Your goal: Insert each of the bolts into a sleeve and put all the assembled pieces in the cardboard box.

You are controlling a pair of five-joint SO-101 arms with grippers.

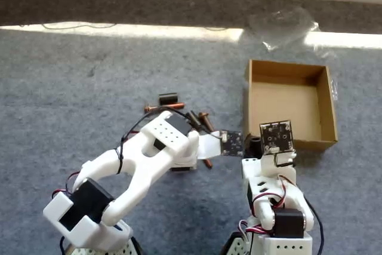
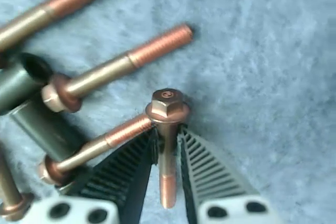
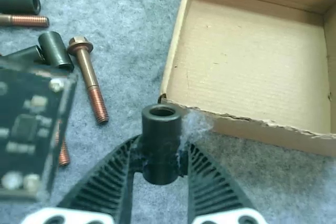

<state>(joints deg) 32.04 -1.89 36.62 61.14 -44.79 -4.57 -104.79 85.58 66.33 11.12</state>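
Two grippers clamped. Left gripper [image 2: 167,134], arm stretched forward, pinches a copper hex-head bolt [image 2: 167,106] beside the cardboard box [image 3: 176,61]. Right gripper [image 3: 160,149], arm folded, holds a dark tubular sleeve [image 3: 160,124] just outside the box's near wall.

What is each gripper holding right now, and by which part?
Left gripper holds a bolt by its shank, just under the head. Right gripper holds a sleeve by its sides, behind the open end.
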